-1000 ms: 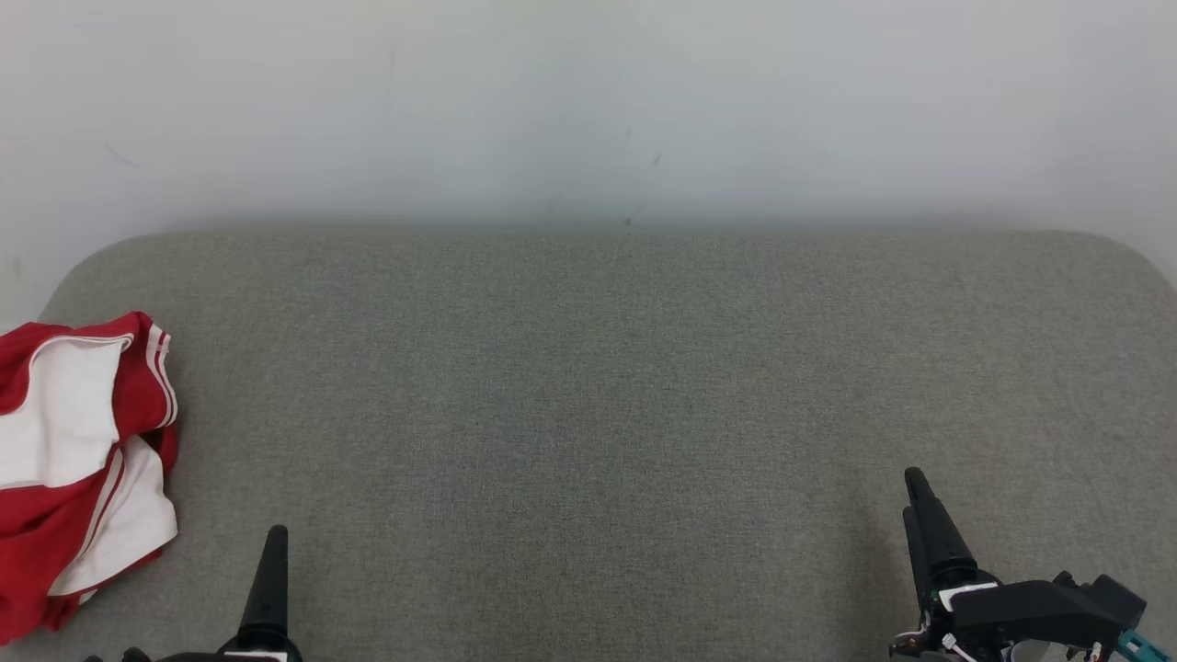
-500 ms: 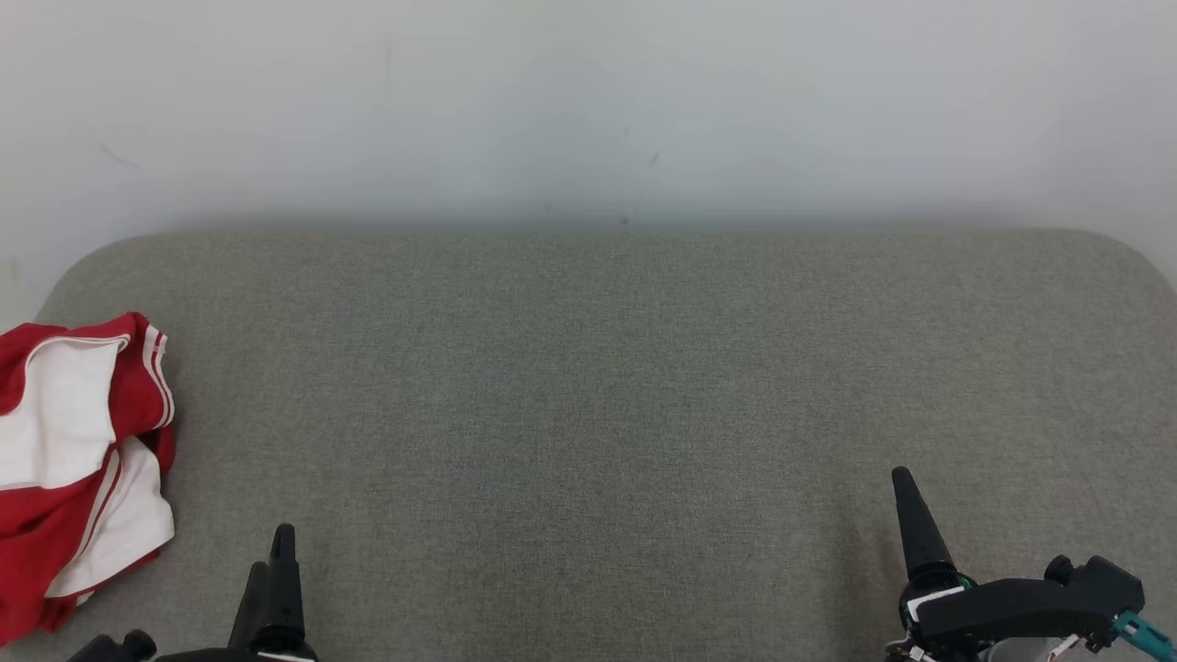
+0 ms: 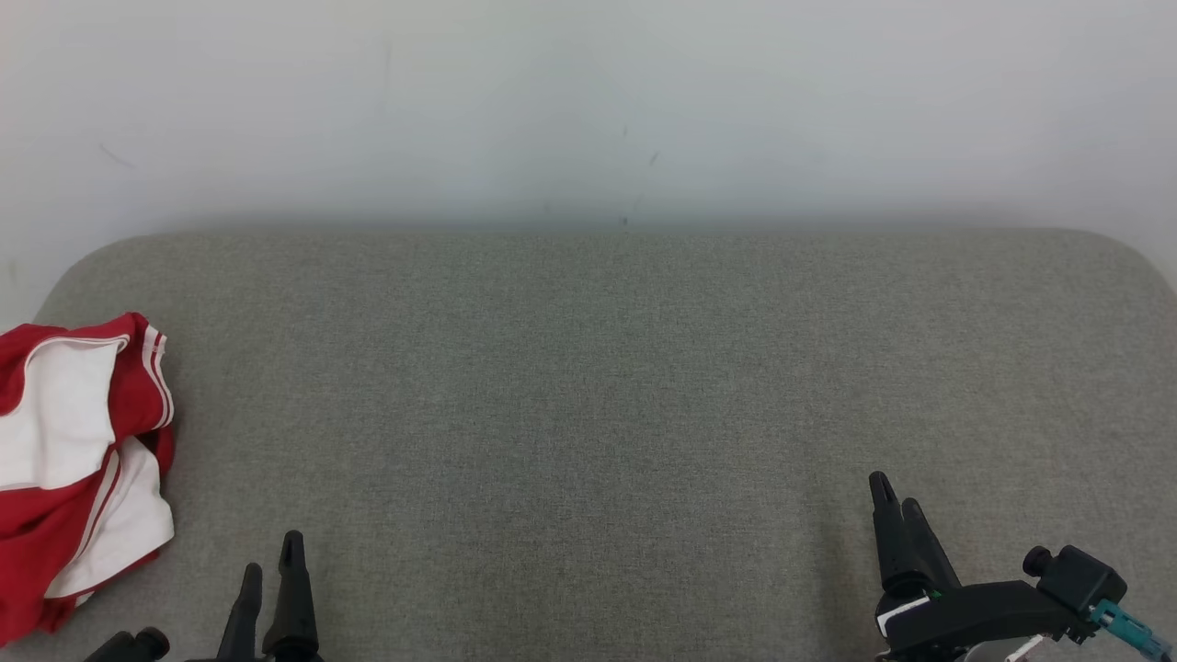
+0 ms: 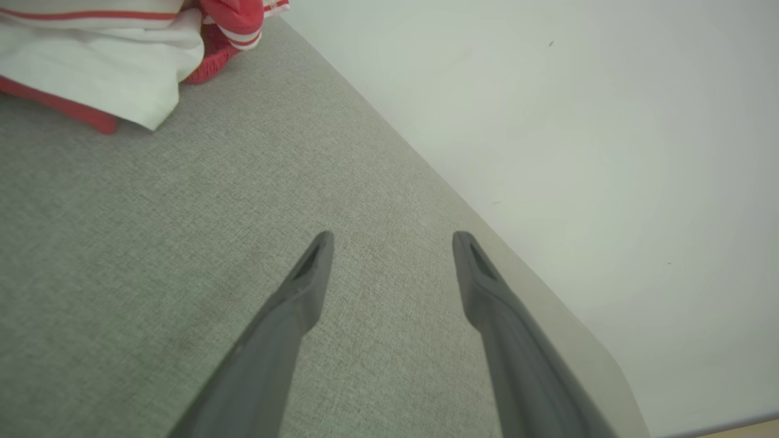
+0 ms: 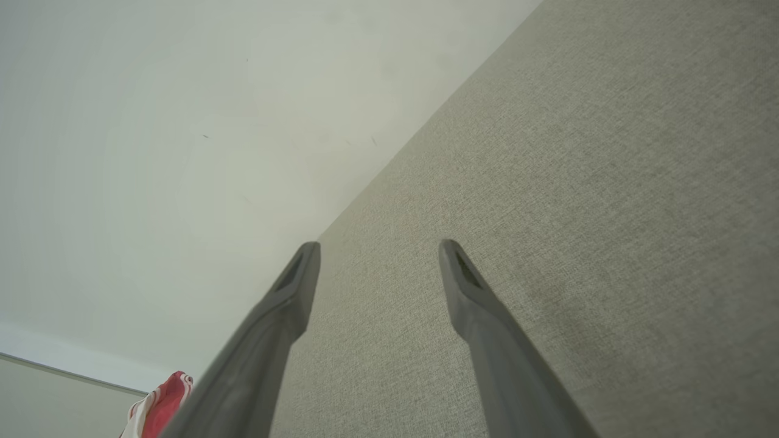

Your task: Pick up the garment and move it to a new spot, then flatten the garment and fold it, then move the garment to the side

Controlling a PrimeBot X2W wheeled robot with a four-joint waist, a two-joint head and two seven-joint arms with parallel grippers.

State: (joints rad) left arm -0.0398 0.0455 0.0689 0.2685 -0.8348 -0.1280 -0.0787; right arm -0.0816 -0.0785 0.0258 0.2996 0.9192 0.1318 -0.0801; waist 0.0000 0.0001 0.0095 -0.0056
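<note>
- Altogether, one wall [image 3: 588,92], one tabletop [image 3: 588,386], one garment [image 3: 64,460] and two tools are showing in the pictures.
- The wall is rising pale and plain behind the tabletop's far edge, carrying a few small dark marks and faint scuffs.
- The tabletop is stretching across almost the full width of the head view. It is wearing a grey woven fabric cover and is curving into rounded corners at the far left and far right.
- The garment is lying crumpled in a loose heap at the tabletop's left end, running out past the left edge of the head view. It is showing red cloth with large white panels and thin white stripes along a red hem, all folded over itself and not flattened.
- The left tool [image 3: 271,554] is sitting at the lower left of the head view, near the garment but apart from it. Its two dark fingers are pointing away from the robot and standing wide apart, gripping nothing.
- The right tool [image 3: 895,491] is sitting at the lower right, well apart from the garment. Its fingers are likewise spreading wide over bare grey fabric, holding nothing.
- Neither tool's fingertips are touching the cover.
</note>
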